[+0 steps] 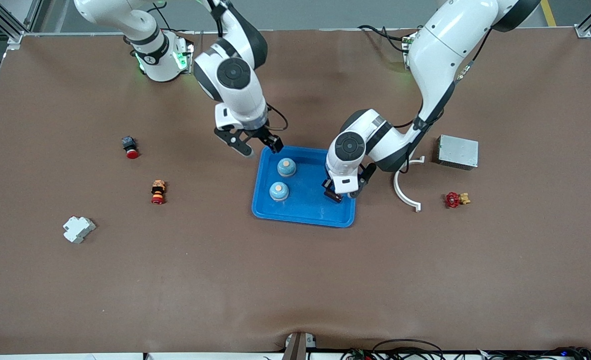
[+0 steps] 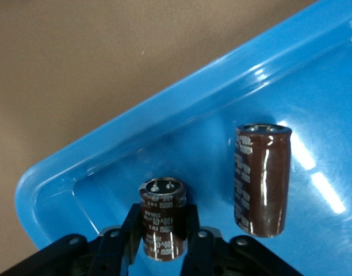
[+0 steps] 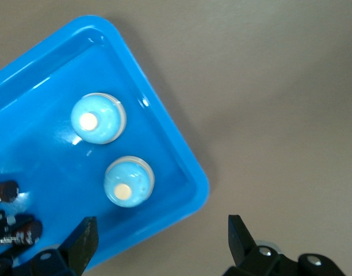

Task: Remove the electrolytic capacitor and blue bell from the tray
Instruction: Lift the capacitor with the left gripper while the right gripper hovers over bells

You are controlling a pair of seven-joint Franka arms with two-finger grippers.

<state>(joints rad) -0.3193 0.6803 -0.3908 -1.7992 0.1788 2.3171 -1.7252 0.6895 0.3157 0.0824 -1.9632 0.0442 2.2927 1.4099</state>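
Brown table (image 1: pixel 295 280), blue tray (image 1: pixel 300 212), metal box (image 1: pixel 457 151), red valve (image 1: pixel 455 199)

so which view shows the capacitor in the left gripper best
The left wrist view: the capacitor sits large between the left gripper fingers. The right wrist view catches it small at the edge; the front view hides it under the arm.

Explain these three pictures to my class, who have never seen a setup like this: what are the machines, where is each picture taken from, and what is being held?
Two white robot arms work at a brown table. One picture looks down from a high camera facing them; the other two come from cameras on each arm's wrist. A blue tray holds two blue bells and two brown capacitors. The left gripper is down in the tray, shut on one capacitor lying on its side; a second capacitor lies beside it. The right gripper hangs open over the tray's edge near the bells, holding nothing. Push buttons, a white block, a red valve, a metal box and a white curved part lie around the tray.
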